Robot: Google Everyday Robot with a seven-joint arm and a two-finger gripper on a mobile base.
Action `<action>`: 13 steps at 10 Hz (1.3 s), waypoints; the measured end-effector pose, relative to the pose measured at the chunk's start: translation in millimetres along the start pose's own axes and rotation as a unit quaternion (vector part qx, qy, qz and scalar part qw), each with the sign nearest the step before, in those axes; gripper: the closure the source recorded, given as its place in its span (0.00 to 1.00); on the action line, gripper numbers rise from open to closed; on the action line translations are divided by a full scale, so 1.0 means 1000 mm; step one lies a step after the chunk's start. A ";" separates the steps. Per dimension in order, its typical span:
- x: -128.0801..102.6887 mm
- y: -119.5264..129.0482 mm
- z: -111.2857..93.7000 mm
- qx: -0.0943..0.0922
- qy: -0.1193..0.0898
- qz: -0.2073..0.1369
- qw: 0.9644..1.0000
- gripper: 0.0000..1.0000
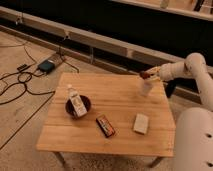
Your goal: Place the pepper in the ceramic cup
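Gripper (148,75) sits at the end of my arm, over the far right part of the wooden table (115,100). It is clamped on the pepper (143,75), a dark red-brown lump at the tip, clear of the tabletop.

Camera view: the ceramic cup (146,89) stands upright just beneath the pepper, mouth up. The line to the target runs almost straight down from my hand. I judge a small descent and centring over the mouth come before release.

Well apart to the left are a dark bowl (86,106) holding a bottle (75,100) and a red-and-dark packet (105,125). A pale block (141,123) lies nearer the front edge.
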 end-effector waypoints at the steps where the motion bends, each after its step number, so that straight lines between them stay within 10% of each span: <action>1: -0.005 -0.003 0.002 0.000 0.003 0.009 1.000 1.00; 13: -0.019 0.008 0.007 -0.013 0.004 0.021 1.000 0.91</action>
